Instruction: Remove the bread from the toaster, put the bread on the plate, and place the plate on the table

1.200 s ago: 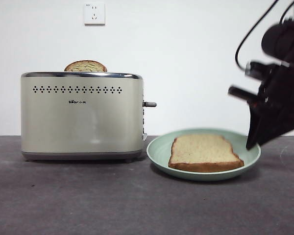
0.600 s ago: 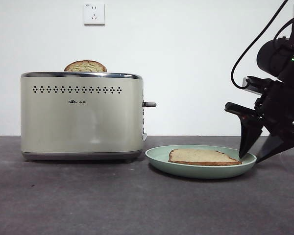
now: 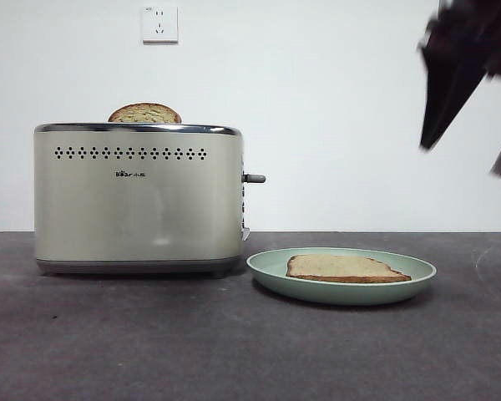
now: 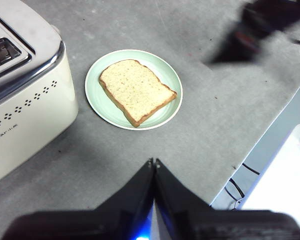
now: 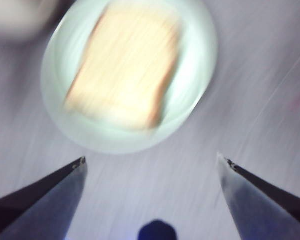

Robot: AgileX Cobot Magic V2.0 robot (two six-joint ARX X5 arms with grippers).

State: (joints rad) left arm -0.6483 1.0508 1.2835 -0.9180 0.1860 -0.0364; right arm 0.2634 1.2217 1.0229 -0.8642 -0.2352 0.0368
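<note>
Front view: the right tool (image 3: 468, 150) has lifted from the plate's rim to the upper right corner of the picture, well clear of everything, its jaws spread wide and grasping nothing; the right wrist view, blurred by motion, confirms the gap and shows the plate (image 5: 200, 95) below. A second ago the plate (image 3: 275, 267) was tilted with that tool at its right rim; it now lies flat on the bench (image 3: 234, 342), just beside the toaster (image 3: 138, 196) on its lever side, apart from it. The bread (image 3: 346, 268) rests flat in the plate. Judgement: all three steps appear complete, with only withdrawal of the arm remaining. The left tool (image 4: 153, 162) hangs above the bench's near area, jaws pressed together, empty, waiting. A second, darker slice (image 3: 144, 114) stands in the toaster slot. Writing: a small dark logo on the toaster's face, too small to read reliably. A wall socket (image 3: 159, 22) bears no legible marking.
</note>
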